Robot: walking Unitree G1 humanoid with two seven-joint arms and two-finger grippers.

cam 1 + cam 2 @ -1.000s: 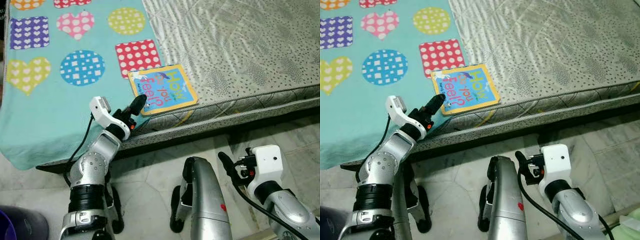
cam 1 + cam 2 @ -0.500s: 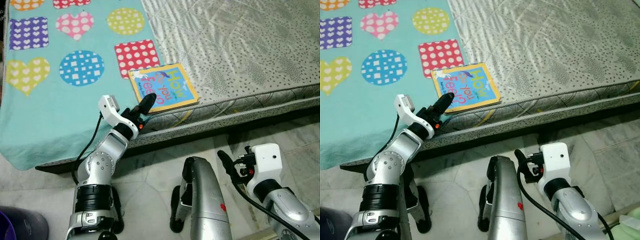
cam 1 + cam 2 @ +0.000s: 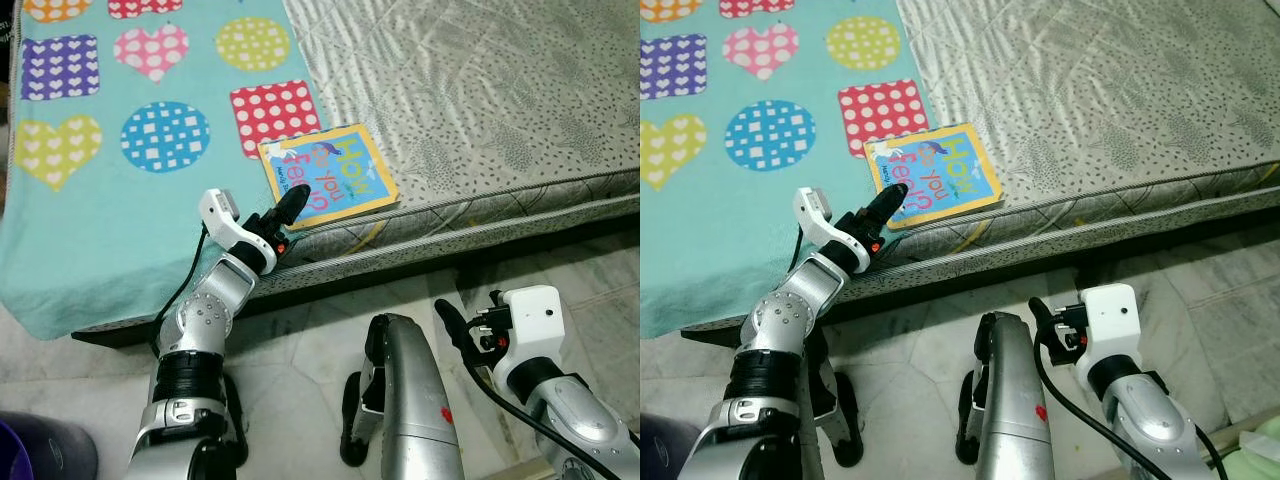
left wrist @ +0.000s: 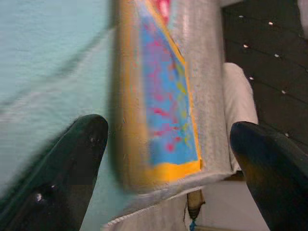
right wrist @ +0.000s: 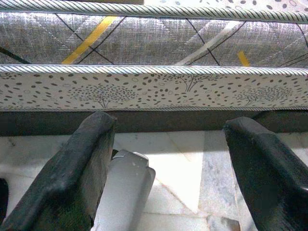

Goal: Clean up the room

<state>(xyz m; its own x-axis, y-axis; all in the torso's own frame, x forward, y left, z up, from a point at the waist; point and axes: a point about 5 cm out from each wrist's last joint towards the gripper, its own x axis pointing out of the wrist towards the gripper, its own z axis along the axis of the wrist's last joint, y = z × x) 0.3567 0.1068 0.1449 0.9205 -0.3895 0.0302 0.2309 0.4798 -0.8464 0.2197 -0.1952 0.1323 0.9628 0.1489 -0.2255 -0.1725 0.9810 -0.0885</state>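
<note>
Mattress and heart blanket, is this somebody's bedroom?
Probably a bedroom, maybe a child's: a mattress on a low frame, a blanket with hearts and dots, and a picture book near the edge.

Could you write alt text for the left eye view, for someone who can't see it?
A robot's left gripper reaches, open, to the near corner of a blue and yellow children's book lying on a mattress, beside a turquoise blanket with hearts and dots. Its right gripper hangs low over the tiled floor.
</note>
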